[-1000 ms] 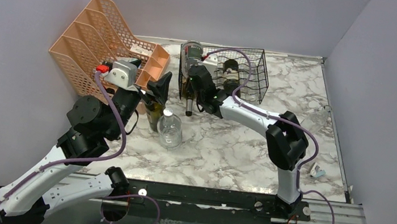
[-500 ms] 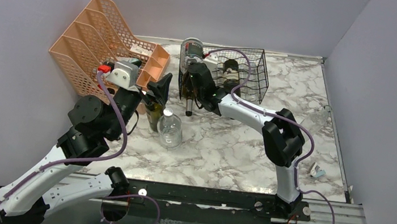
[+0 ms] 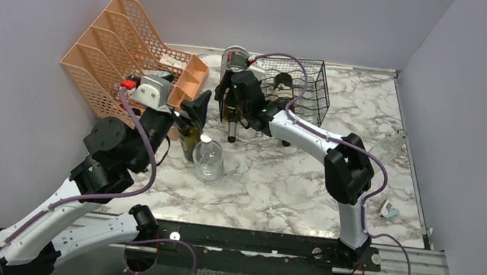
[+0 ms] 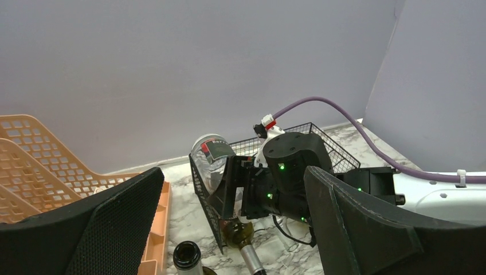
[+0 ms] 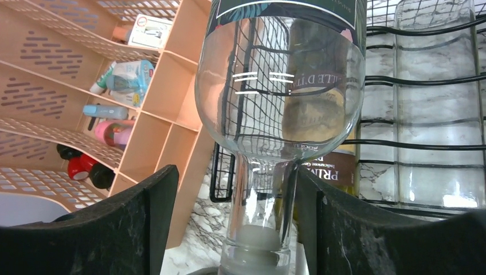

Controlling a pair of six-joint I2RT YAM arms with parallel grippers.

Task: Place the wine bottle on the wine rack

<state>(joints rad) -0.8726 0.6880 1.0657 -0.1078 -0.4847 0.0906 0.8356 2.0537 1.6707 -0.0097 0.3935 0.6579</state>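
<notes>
Wine bottle (image 5: 281, 97): clear glass, lying on the wine rack (image 3: 309, 89) at its left end, upper centre of the top view. Its base points toward the back wall and its neck toward the bottom of the frame. In the right wrist view the black wires show through the glass, and a second, labelled bottle (image 5: 321, 166) lies lower in the rack behind it. Whether the body sits fully down in a wire trough cannot be told from these views. Right gripper (image 5: 235, 177): jaws parted to either side of the neck, the right finger right up against the glass but a clear gap on the left, so it holds nothing. Judgement: placement is essentially made and the step in hand is the let-go. Next move calls for drawing the right arm back along the line of the neck, jaws kept wide, so that neither finger clips the neck and rolls the bottle off the end of the rack. Left gripper (image 4: 234, 172): fully spread, empty, hanging left of the rack. Just below it in the top view a dark bottle (image 3: 188, 134) and a clear bottle (image 3: 209, 158) stand on the marble table (image 3: 278, 177). The peach file organizer (image 3: 108, 44) fills the upper left.
</notes>
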